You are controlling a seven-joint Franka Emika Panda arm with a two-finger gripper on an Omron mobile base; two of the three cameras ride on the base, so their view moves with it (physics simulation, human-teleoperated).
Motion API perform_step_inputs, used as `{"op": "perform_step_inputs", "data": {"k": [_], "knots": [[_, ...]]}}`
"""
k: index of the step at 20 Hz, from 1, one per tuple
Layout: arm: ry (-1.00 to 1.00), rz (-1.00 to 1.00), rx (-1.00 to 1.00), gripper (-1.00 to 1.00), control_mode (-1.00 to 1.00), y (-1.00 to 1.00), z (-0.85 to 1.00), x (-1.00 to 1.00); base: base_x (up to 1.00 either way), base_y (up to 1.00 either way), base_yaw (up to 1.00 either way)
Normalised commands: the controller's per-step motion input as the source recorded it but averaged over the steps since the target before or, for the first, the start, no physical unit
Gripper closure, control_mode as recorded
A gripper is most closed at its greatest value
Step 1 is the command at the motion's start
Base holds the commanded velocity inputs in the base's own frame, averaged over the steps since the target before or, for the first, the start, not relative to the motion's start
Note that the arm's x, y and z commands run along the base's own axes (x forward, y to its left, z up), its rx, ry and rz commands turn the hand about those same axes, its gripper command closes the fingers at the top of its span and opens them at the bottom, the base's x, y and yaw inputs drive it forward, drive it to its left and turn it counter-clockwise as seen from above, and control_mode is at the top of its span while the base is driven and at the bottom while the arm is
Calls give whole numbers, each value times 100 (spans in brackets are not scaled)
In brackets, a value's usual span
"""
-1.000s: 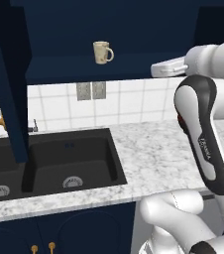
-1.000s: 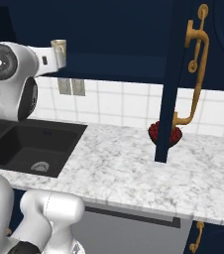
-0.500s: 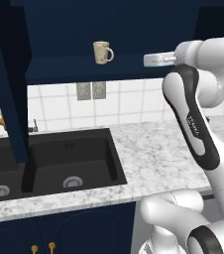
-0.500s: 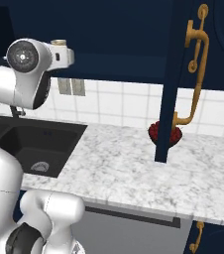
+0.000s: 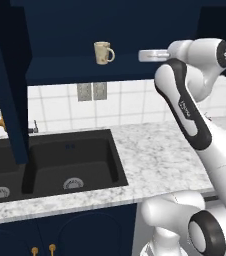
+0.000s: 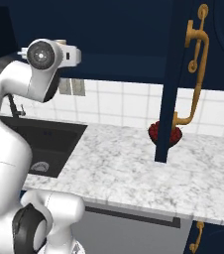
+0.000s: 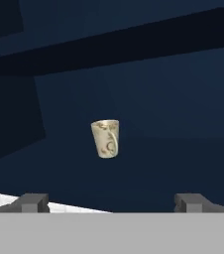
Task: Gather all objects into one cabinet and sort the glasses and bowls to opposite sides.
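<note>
We have the gripper [image 7: 112, 201] raised to shelf height and aimed into the navy cabinet [image 5: 110, 30], its fingers spread wide with nothing between them. The cream mug [image 5: 103, 52] stands upright on the shelf [image 5: 75, 72], handle toward us, well apart from the fingertips. The dark bowl [image 6: 164, 133] with red sits down on the marble counter [image 6: 134, 173], half hidden behind the open cabinet door [image 6: 176, 74]. We judge the risks to be these: if we reach in too fast, one finger may clip the mug and tip it or push it deeper; later, the door edge may block a clean approach to the bowl.
</note>
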Motion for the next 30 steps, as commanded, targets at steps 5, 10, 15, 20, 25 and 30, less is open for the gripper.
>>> {"op": "perform_step_inputs", "data": {"k": [5,10,15,20,25,30], "knots": [[0,1,2,-100,-100,0,-1,38,0,0,0],[0,2,0,-100,-100,0,0,35,0,0,0],[0,17,0,-100,-100,1,-5,33,0,0,0],[0,18,0,-100,-100,2,-16,49,0,0,0],[0,12,0,-100,-100,5,-6,54,0,0,0],[0,8,0,-100,-100,14,0,53,0,0,0]]}}
